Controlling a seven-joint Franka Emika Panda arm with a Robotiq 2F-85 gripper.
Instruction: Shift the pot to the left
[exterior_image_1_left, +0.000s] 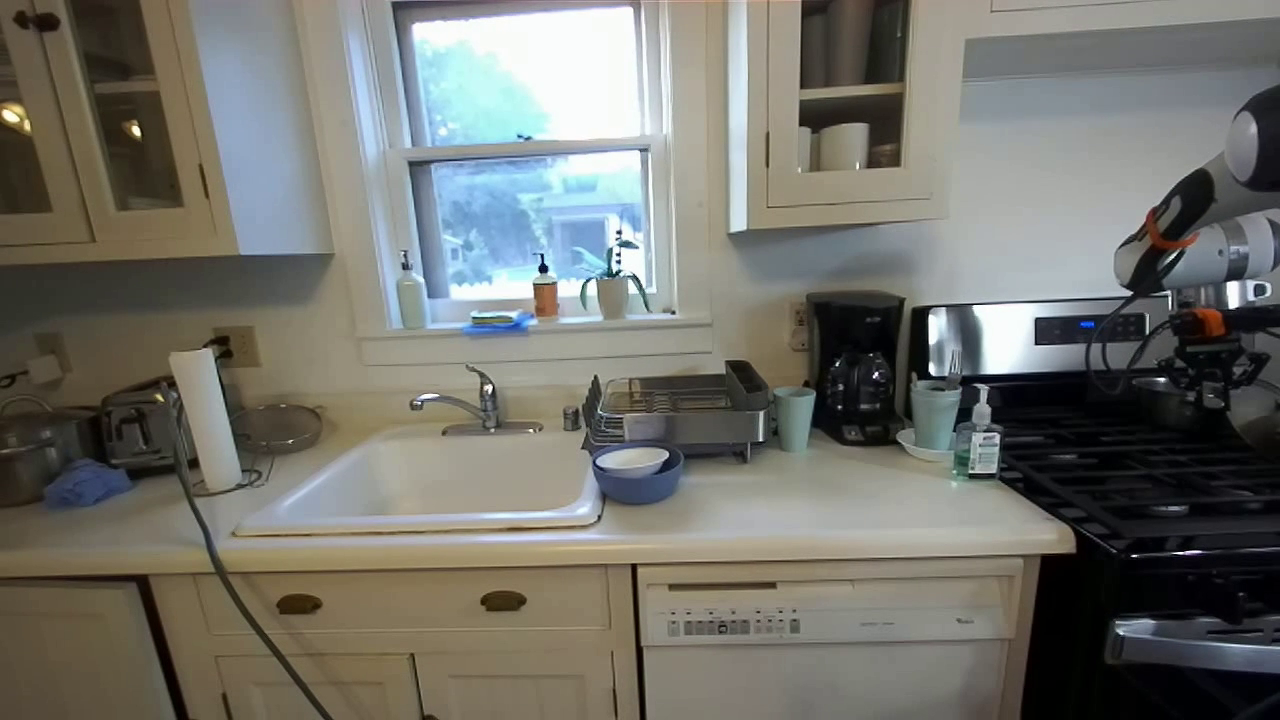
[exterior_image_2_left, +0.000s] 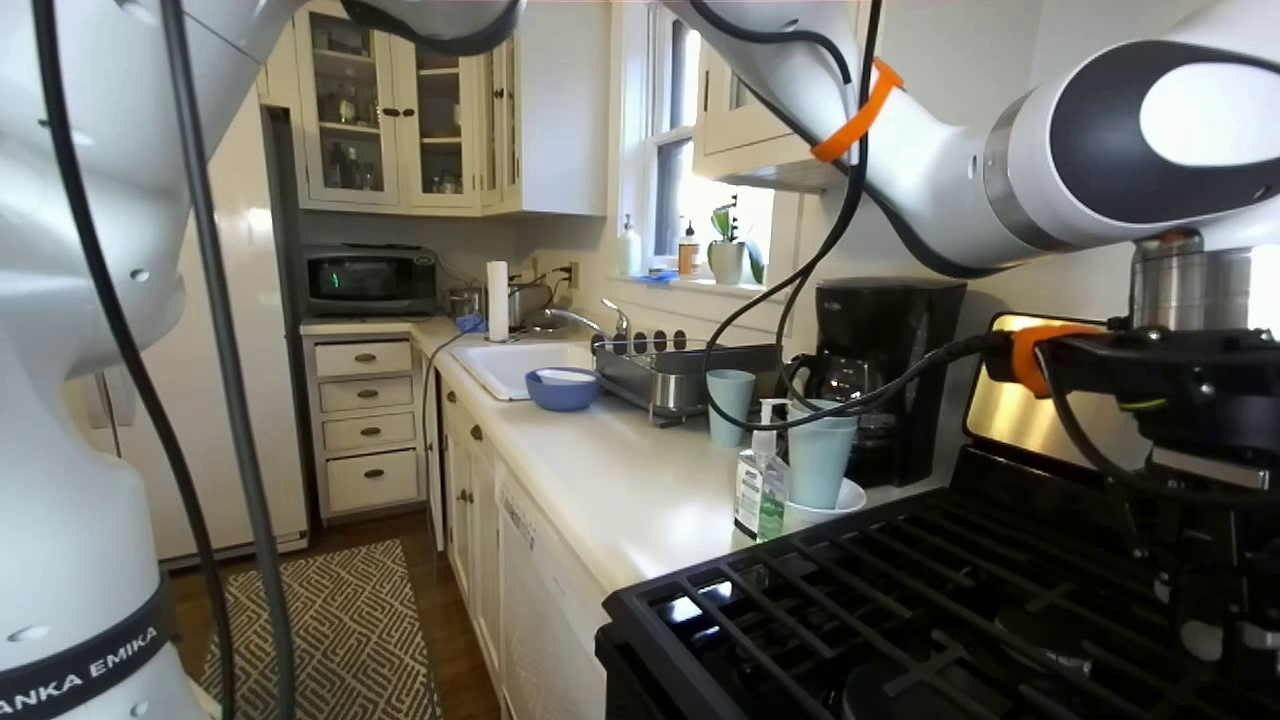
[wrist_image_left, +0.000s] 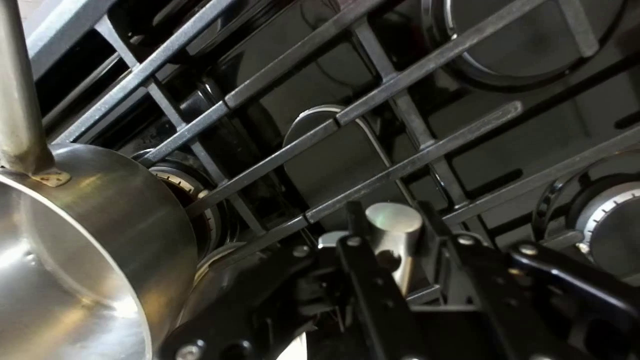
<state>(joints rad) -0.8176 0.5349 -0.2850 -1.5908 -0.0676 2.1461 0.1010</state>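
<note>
In the wrist view a shiny steel pot (wrist_image_left: 145, 215) stands at the left on the stove grate, its own handle (wrist_image_left: 20, 100) pointing up. My gripper (wrist_image_left: 395, 220) is shut on a different steel handle (wrist_image_left: 392, 235), with a rounded end and a hole; the fingertips lie against both its sides. What this handle belongs to is mostly hidden behind the gripper. In an exterior view the gripper (exterior_image_1_left: 1213, 392) is low over the stove, beside a steel pot (exterior_image_1_left: 1165, 400), with a grey metal piece (exterior_image_1_left: 1258, 410) at its right. Which pot is held cannot be told there.
The black stove grate (exterior_image_2_left: 940, 655) spreads under the gripper. The stove's back panel (exterior_image_1_left: 985, 335) rises behind it. A soap bottle (exterior_image_1_left: 978, 440), a pale blue cup (exterior_image_1_left: 935, 412) and a coffee maker (exterior_image_1_left: 855, 365) stand on the counter (exterior_image_1_left: 850, 510) beside the stove.
</note>
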